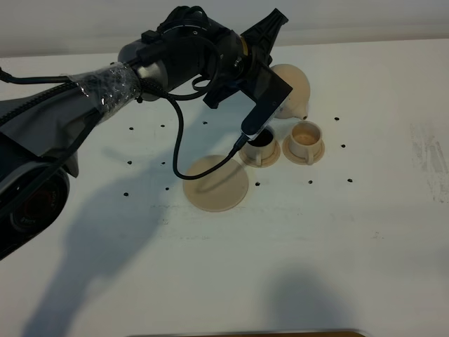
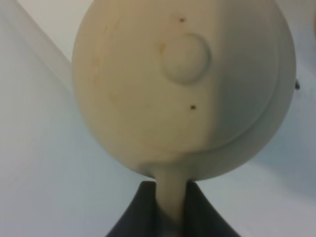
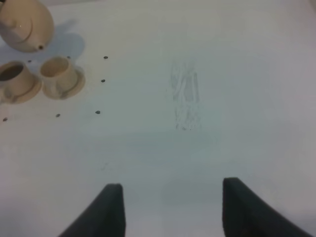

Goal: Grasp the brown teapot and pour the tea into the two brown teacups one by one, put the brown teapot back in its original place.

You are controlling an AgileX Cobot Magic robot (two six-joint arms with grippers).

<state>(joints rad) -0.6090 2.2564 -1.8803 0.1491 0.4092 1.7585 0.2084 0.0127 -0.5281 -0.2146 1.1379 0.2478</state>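
My left gripper [image 1: 275, 78] is shut on the loop handle of the brown teapot [image 1: 293, 86], held in the air and tilted behind the two teacups. In the left wrist view the teapot [image 2: 182, 84] fills the frame, lid knob facing the camera, with the handle between the fingers [image 2: 200, 212]. The spout hangs just above and behind the right teacup [image 1: 306, 138]. The left teacup [image 1: 261, 146] looks dark inside. Each cup stands on a small saucer. The large saucer [image 1: 215, 184] lies bare in front of the left cup. My right gripper [image 3: 173, 207] is open and empty, far from both cups [image 3: 57, 74].
The white table [image 1: 365, 210] carries small black dots around the cups. A scuffed patch [image 3: 185, 98] marks the table towards the right. The left arm's cable [image 1: 179, 140] hangs over the table near the large saucer.
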